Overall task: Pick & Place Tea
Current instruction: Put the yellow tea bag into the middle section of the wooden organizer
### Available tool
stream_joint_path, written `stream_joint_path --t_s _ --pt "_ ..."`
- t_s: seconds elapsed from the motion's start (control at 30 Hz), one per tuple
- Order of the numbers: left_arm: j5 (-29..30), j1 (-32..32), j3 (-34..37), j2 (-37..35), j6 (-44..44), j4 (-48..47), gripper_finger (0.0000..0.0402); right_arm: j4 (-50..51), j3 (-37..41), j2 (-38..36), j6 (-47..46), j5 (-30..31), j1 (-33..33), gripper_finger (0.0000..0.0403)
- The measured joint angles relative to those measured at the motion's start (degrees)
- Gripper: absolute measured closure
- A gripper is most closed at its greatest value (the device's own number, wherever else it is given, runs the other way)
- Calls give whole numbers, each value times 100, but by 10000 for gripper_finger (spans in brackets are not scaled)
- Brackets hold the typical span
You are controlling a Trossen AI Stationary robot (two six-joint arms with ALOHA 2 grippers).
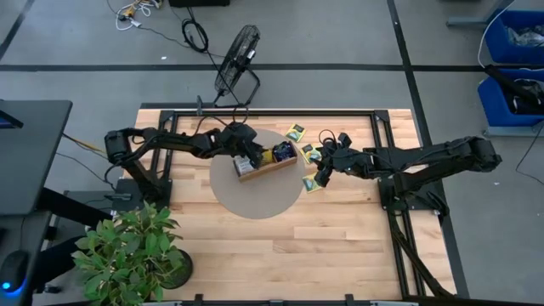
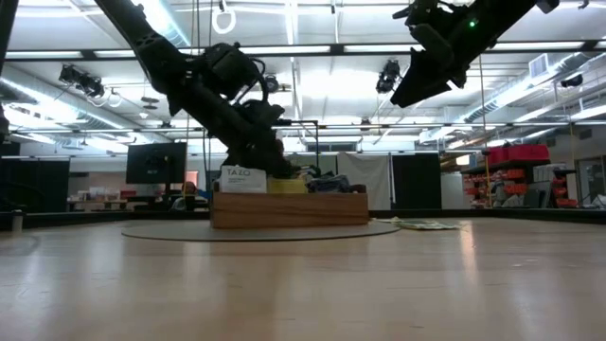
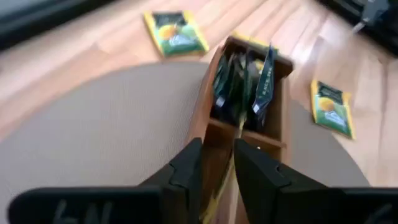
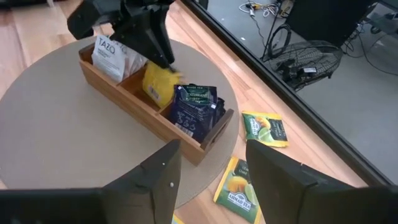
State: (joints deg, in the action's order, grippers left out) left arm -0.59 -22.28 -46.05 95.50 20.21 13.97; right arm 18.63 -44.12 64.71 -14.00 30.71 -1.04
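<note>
Wooden tray point(image 4: 138, 106) on round mat point(image 1: 255, 194), left gripper point(image 4: 163, 57) opening by yellow tea packet point(image 4: 158, 86) over middle compartment, right gripper point(image 4: 211, 177) released above green packets point(image 4: 237, 185) near tabletop's far edge.

Left pincer point(image 4: 163, 59) blocks tray point(image 4: 124, 93) middle compartment; navy packets point(image 4: 196, 109) end compartment open above.
</note>
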Motion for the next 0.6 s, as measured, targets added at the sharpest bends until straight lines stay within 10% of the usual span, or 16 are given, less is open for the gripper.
stream_joint_path --t_s 0.6 --pt "99 -13 -2 -891 -132 273 255 246 3 71 104 -554 142 213"
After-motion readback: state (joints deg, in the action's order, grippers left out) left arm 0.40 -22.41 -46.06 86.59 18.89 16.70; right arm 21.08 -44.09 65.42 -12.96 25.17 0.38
